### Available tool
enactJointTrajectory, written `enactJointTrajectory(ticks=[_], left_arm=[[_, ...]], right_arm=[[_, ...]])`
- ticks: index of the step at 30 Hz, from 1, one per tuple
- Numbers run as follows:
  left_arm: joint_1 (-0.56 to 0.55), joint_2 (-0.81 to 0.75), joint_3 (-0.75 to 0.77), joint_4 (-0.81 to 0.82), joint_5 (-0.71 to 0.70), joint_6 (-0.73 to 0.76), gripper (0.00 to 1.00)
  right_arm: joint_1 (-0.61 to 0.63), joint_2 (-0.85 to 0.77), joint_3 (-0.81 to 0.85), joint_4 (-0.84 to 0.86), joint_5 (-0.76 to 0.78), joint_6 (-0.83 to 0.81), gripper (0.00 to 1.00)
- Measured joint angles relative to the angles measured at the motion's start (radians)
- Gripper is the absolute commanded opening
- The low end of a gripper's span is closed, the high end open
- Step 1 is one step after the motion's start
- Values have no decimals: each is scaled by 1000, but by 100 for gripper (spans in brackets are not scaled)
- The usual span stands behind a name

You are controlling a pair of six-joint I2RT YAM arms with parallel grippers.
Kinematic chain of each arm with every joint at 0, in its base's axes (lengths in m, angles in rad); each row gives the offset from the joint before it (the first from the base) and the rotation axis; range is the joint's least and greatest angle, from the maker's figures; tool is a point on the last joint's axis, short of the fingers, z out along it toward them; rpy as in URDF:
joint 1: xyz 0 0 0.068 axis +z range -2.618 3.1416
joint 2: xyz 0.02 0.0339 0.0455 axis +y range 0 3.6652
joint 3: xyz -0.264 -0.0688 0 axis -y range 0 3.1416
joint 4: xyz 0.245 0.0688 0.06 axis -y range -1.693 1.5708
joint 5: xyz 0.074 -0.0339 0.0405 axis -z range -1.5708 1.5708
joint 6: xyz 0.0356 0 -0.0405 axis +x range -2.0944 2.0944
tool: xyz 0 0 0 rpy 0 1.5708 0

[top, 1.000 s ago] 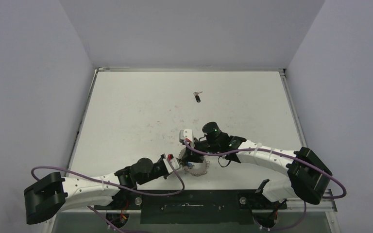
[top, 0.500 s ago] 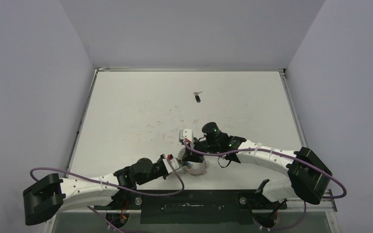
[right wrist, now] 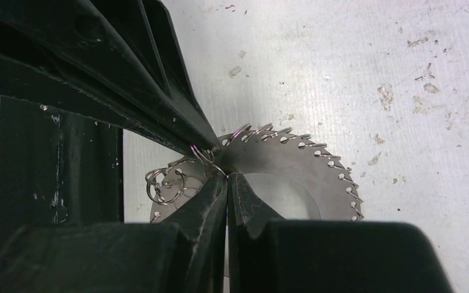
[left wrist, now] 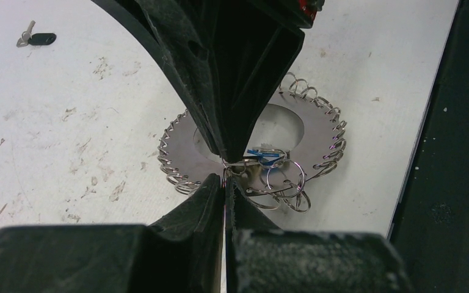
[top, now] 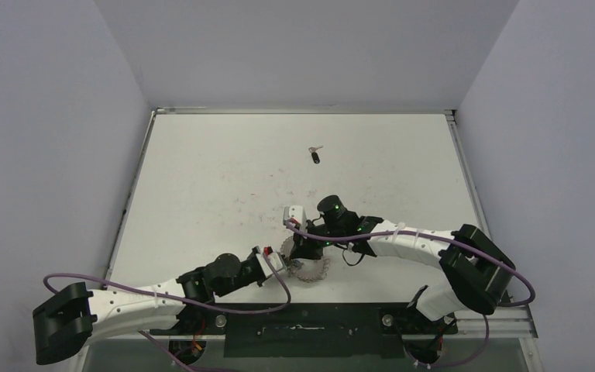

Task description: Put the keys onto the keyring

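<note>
Left wrist view, I see left gripper (left wrist: 225,177) pinched together at keyring (left wrist: 320,141) outer rim, right gripper (right wrist: 226,174) closed by its inner edge, one key (left wrist: 39,39) lying well apart.

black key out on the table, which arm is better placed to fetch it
Right, likely: the right gripper grips the keyring on its far side, nearer the key; the left gripper can steady the ring.
</note>
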Motion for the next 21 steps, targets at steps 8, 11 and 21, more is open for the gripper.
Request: enactJointTrajectory(ticks=[8,11,21], left_arm=[[0,0,-3,0,-10,-1,0],[0,-2,-11,16,-18,-4,0],[0,-56,-38,67,-11,-6,0]], right_arm=[[-5,28,3,24,-9,7,0],[-7,30,2,35,-14,-1,18],[-16,-148,-192,192,-3,-57,50]])
